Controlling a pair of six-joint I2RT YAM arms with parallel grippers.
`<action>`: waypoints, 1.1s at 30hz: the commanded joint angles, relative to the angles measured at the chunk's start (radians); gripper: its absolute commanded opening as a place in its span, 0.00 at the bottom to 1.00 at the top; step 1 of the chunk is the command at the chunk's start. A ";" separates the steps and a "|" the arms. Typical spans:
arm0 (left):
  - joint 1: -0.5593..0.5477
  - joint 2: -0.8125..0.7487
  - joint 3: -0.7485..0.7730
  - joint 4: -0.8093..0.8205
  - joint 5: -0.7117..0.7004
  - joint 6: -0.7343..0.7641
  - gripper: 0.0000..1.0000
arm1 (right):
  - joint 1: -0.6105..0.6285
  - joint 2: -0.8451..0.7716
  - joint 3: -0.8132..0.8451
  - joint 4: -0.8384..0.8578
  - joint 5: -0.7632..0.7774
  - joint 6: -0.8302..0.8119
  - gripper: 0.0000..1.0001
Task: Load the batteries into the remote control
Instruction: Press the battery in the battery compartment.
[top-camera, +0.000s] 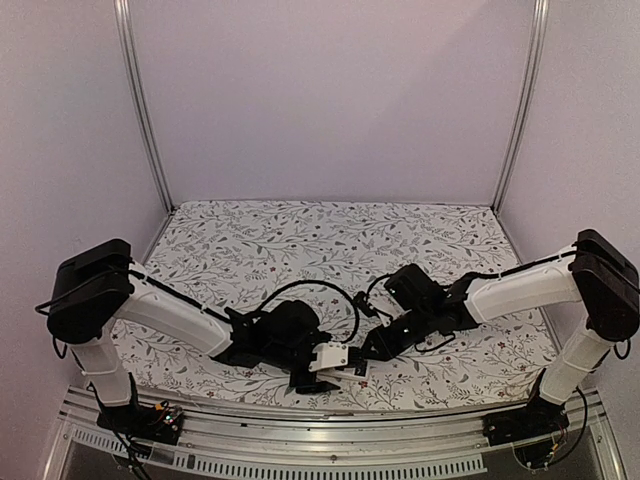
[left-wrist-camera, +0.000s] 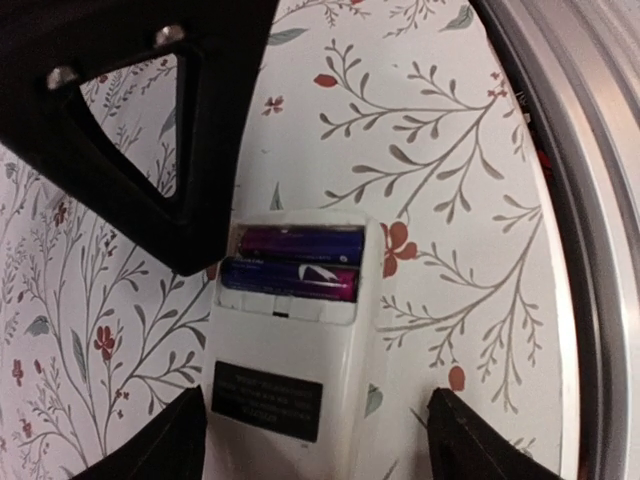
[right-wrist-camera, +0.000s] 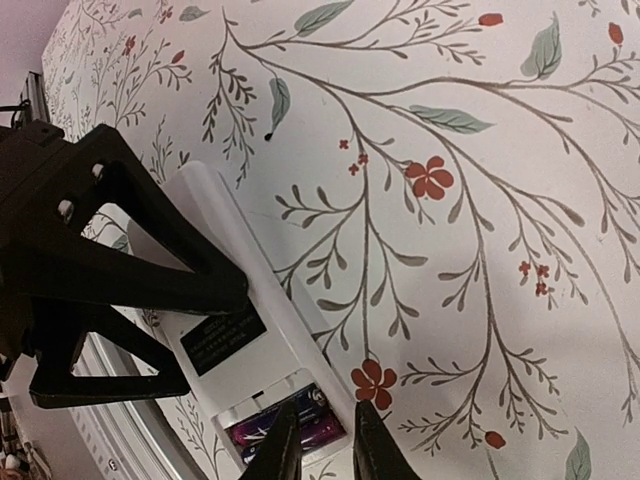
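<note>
I can read nothing for certain. Between my left claw's (left-wrist-camera: 315, 445) fingers, the remote's (left-wrist-camera: 290, 350) white back carries a black label (left-wrist-camera: 267, 400) with pale fine print, too small and blurred to make out. Just beyond the label, the batteries (left-wrist-camera: 290, 280) show a white mark on purple wrap, which I can't read either.
</note>
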 joint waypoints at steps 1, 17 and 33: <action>0.032 0.025 -0.024 -0.152 0.065 -0.032 0.75 | -0.016 -0.031 0.019 -0.002 -0.007 0.051 0.17; 0.080 0.025 0.039 -0.199 0.151 -0.080 0.84 | -0.017 -0.112 -0.003 -0.044 0.046 0.158 0.19; 0.079 0.029 0.023 -0.128 0.068 -0.158 0.65 | -0.013 -0.062 0.014 -0.047 0.015 0.247 0.13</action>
